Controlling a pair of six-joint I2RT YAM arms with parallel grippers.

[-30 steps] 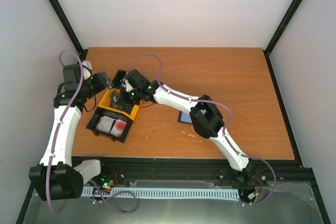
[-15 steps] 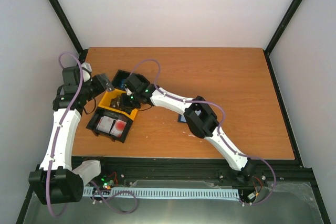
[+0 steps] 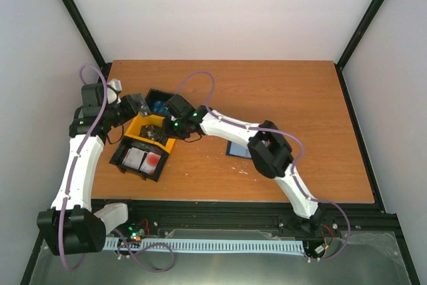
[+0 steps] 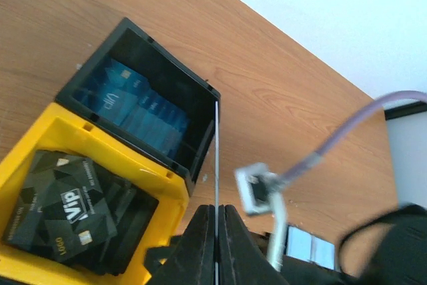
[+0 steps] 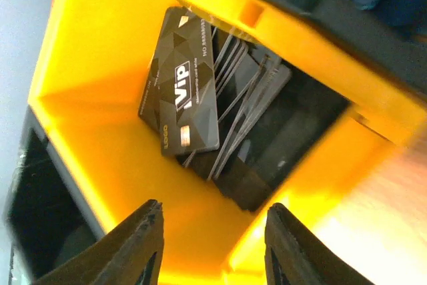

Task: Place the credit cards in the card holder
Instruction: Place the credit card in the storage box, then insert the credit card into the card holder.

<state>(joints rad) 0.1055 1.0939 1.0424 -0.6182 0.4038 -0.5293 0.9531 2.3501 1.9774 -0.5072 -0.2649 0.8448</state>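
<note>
My left gripper (image 4: 216, 208) is shut on a thin credit card (image 4: 217, 145) that shows edge-on and sticks up past the tray's corner; it sits at the tray's far left (image 3: 139, 106). My right gripper (image 5: 213, 211) hangs open and empty over the yellow compartment, where several dark grey credit cards (image 5: 183, 88) lie stacked (image 4: 63, 205). From above, the right gripper (image 3: 160, 127) is over the tray's middle. Blue cards (image 4: 137, 108) fill the far black compartment. The card holder (image 3: 237, 149) lies open on the table, partly hidden by the right arm; its pale blue inside (image 4: 310, 248) shows.
The black-and-yellow tray (image 3: 172, 143) stands angled at the table's left. Its near compartment holds white cards with red blotches (image 3: 143, 160). The right arm's elbow (image 3: 270, 153) reaches across the table's middle, with its purple cable (image 4: 347, 131) looping above. Black frame posts rise at the back corners.
My right gripper has gone from shut to open and shifted slightly to the right. The left gripper has stayed shut on its card, almost in place.
</note>
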